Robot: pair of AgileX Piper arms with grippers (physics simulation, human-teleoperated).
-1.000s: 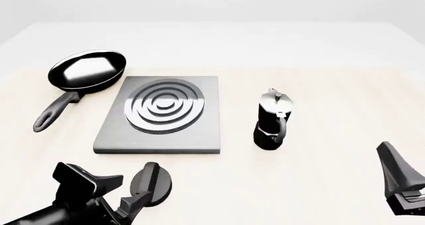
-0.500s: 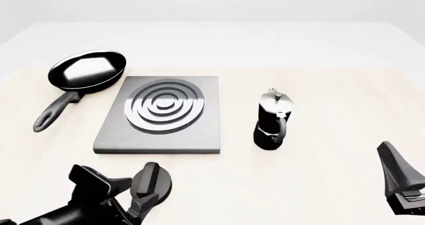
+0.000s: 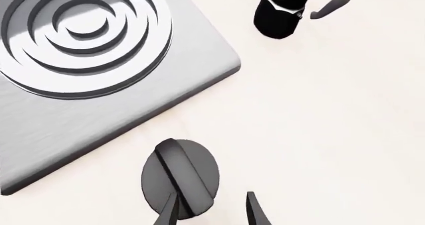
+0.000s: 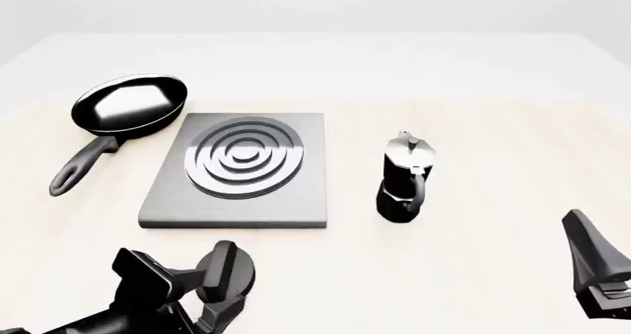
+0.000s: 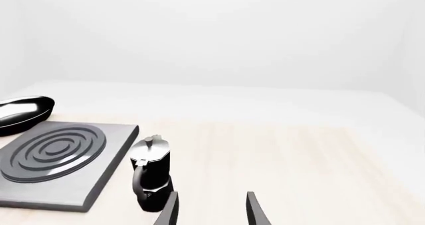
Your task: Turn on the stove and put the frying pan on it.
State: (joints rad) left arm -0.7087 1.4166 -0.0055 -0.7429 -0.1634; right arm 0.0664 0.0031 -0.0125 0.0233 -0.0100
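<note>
The grey square stove (image 4: 295, 201) with silver rings lies mid-table, nothing on it. Its black ridged knob (image 4: 229, 269) sits apart on the table, nearer me than the stove's front edge. The black frying pan (image 4: 130, 103) rests left of the stove, its handle pointing toward me. My left gripper (image 4: 212, 301) hovers at the knob's near side. In the left wrist view the left gripper (image 3: 209, 212) is open, one fingertip (image 3: 166, 212) over the knob (image 3: 180, 177), the other beside it. My right gripper (image 5: 211, 212) is open, empty, low at the right.
A black-and-silver moka pot (image 4: 404, 179) stands right of the stove, between it and my right gripper (image 4: 577, 227). The right wrist view shows the moka pot (image 5: 151, 172), the stove (image 5: 99, 185) and the pan's edge (image 5: 23, 113).
My left gripper has slid right, closing in on the knob. The right arm, pan, stove and moka pot have stayed put.
</note>
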